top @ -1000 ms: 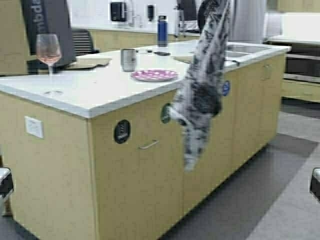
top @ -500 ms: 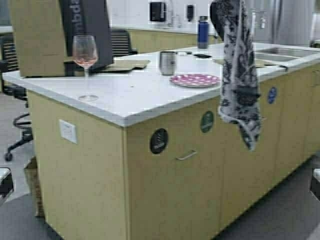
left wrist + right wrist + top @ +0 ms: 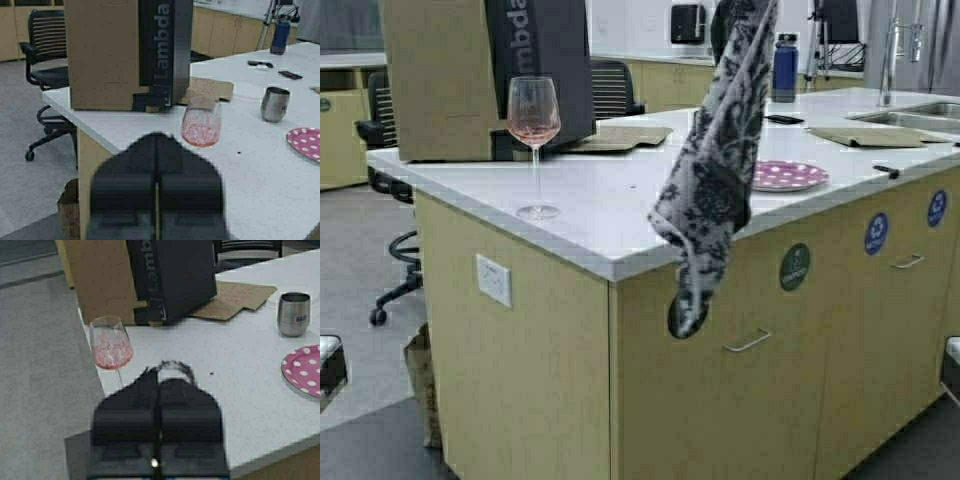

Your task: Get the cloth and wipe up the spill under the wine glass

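My right gripper [image 3: 156, 440] is pressed together, and a dark patterned edge shows at its tip, so I judge that it pinches the cloth [image 3: 712, 190]. My left gripper [image 3: 156, 200] is also pressed together and holds nothing; it points toward the wine glass [image 3: 201, 126].

The cloth hangs free in front of the bench [image 3: 610, 225], on the side of the wine glass [image 3: 534, 140] where the pink dotted plate [image 3: 786, 175] lies. Its long axis is almost upright, a little tilted; the lower end points to the floor and hangs below the bench edge.

I think the fetching step is finished and I am now carrying the cloth to the wine glass. The glass stands upright near the bench corner, with some pink wine inside. I cannot see a spill around its foot.

The next move, in my judgement, needs the cloth over the bench top beside the glass, and the left gripper must lift the glass by its thin stem so I can wipe under it.

Behind the glass stands a cardboard box [image 3: 480, 75] with a black Lambda panel, and a steel cup [image 3: 294, 314] is farther along.
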You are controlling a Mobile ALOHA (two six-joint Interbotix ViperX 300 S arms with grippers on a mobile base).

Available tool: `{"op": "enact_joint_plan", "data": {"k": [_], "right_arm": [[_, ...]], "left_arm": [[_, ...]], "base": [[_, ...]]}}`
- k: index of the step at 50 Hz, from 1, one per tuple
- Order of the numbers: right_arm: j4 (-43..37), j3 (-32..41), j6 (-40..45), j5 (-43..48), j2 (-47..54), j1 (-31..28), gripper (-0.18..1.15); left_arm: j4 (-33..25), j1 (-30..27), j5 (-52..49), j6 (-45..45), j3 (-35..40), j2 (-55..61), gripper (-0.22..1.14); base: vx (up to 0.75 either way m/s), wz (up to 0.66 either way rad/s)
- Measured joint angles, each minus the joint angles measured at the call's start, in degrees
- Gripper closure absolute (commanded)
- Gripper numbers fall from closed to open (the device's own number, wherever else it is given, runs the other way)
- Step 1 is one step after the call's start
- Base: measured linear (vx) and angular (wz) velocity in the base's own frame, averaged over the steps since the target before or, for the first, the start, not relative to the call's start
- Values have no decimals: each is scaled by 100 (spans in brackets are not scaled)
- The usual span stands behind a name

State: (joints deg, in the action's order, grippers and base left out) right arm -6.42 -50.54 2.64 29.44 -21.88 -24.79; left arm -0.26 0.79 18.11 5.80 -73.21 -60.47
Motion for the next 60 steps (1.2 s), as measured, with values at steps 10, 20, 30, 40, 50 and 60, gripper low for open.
{"op": "enact_joint_plan", "data": {"k": [10,20,30,40,50,60], "right_arm": [[0,53,26,26,0,0,91],[0,62,26,35,9,26,91],[0,70,26,26,97,26,91],[0,70,26,35,193,18,91],[0,62,26,26,193,9,91],[0,70,26,35,202,26,91]], "left_arm": [[105,-9,35,-62,97,624,89],[563,-9,220,-62,545,1767,89],[817,202,747,-9,501,2654,89],[826,615,1239,26,387,3305,89],[606,1072,1415,44,369,3964,89],[519,1310,2215,35,387,5019,89]], "base": [[18,6],[17,4],[17,-1],[16,-2],[14,-2],[9,0]]}}
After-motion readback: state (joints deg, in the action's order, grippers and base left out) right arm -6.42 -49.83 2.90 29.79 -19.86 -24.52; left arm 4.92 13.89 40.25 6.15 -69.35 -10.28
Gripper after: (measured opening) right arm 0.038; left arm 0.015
